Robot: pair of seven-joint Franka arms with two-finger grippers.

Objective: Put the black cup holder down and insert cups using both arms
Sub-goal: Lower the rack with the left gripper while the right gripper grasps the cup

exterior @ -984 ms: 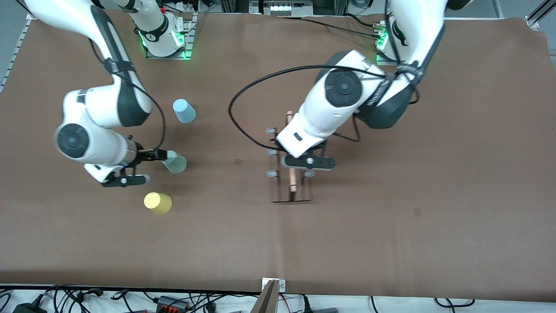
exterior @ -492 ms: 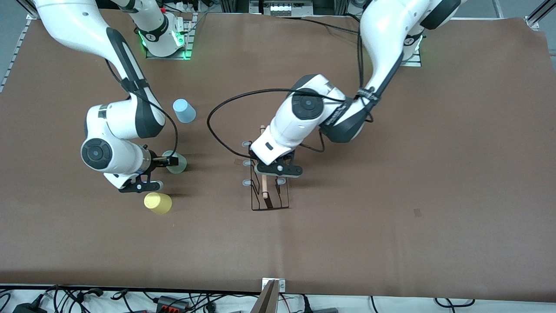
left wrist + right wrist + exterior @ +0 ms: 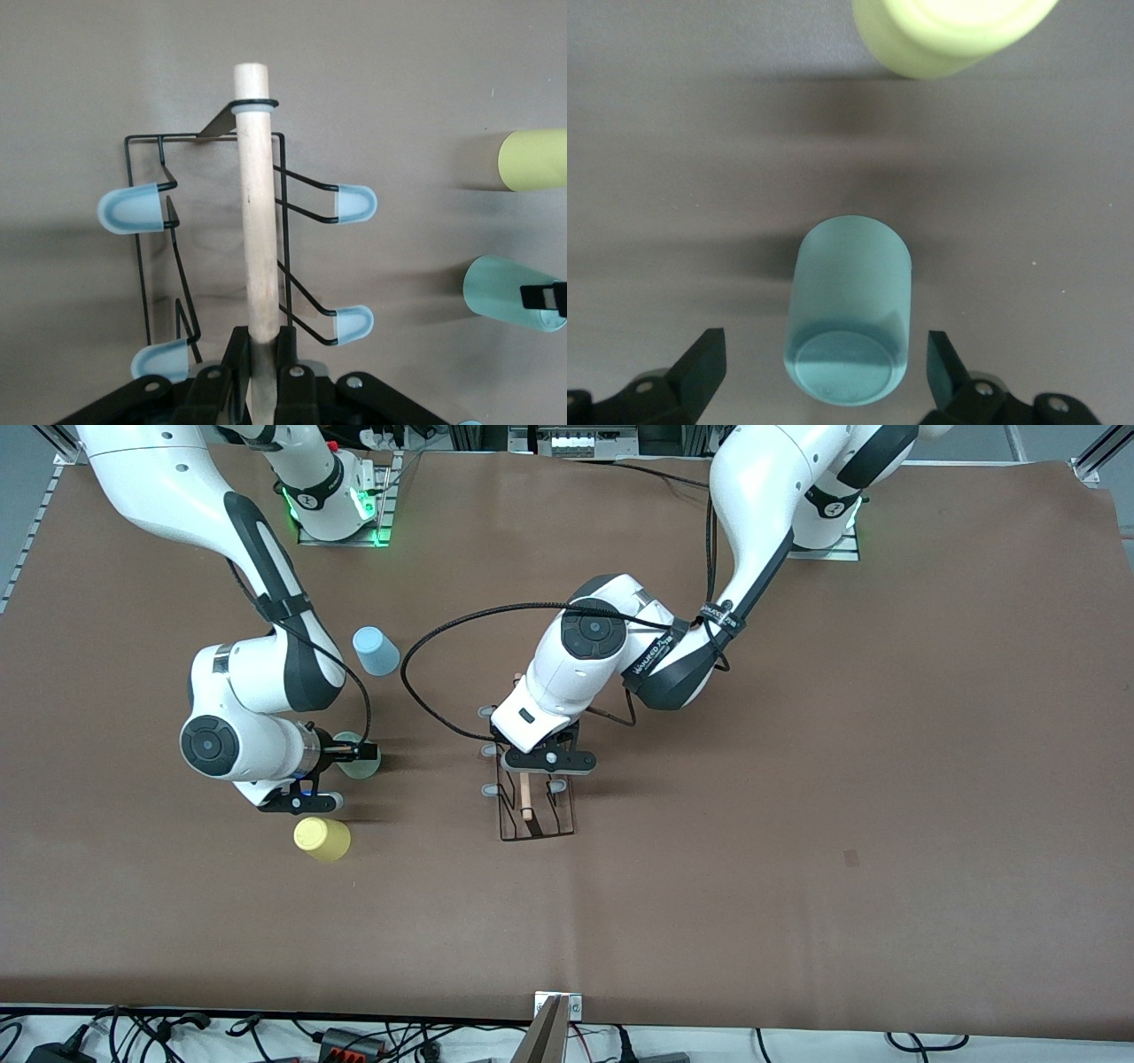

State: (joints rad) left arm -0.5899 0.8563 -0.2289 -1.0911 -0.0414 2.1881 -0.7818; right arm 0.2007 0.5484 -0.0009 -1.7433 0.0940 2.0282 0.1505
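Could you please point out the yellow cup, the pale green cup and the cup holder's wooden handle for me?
yellow cup (image 3: pixel 322 839), front view, on its side wall.
pale green cup (image 3: pixel 849 321), right wrist view, on its side wall.
wooden handle (image 3: pixel 257 212), left wrist view, midway along the rod.

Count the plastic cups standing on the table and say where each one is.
3. The light blue cup stands farthest from the front camera, the pale green cup sits between the open right gripper's fingers, and the yellow cup is nearest. None seems hidden.
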